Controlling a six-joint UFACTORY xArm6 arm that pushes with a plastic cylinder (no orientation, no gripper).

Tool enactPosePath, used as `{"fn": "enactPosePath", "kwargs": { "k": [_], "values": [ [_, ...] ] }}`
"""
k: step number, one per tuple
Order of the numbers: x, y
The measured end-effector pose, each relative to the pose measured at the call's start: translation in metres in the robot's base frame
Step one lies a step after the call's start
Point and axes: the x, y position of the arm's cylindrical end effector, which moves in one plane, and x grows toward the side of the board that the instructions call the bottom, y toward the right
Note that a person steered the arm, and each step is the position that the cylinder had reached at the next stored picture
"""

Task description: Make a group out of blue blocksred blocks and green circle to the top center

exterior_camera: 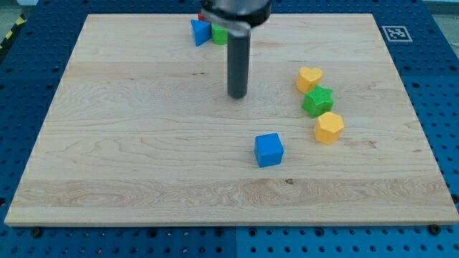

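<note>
The blue cube (269, 150) sits alone on the wooden desk (129, 143), toward the view's bottom and a little to the view's right of my tip (237, 95), well apart from it. My tip stands on bare wood with nothing touching it. There is no hand on this arm, only the straight dark rod, so nothing is spread, pressed together or pinched.

Toward the view's top from my tip, at the desk's top edge, a small cluster is gathered: a blue block (200, 32), wedge-like in outline, lies to the view's left of the rod, and a green block (219, 35) sits just beside it on its right, partly hidden behind the rod, so its shape cannot be made out. A sliver of a red block (200, 17) shows just above the blue one; the arm's dark body covers the rest. Whether these three touch one another cannot be told for certain, though they lie very close.

To the view's right of my tip, well apart from it, three blocks stand in a short column: a yellow heart (310, 78) nearest the top, a green star-like block (318, 101) just below it, and a yellow hexagon block (329, 127) below that, each close to or touching its neighbour
</note>
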Motion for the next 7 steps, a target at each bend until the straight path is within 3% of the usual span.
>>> {"fn": "enactPosePath", "kwargs": {
  "k": [2, 3, 4, 7],
  "values": [
    [0.137, -0.005],
    [0.156, 0.04],
    [0.154, 0.052],
    [0.095, 0.054]
  ]
}}
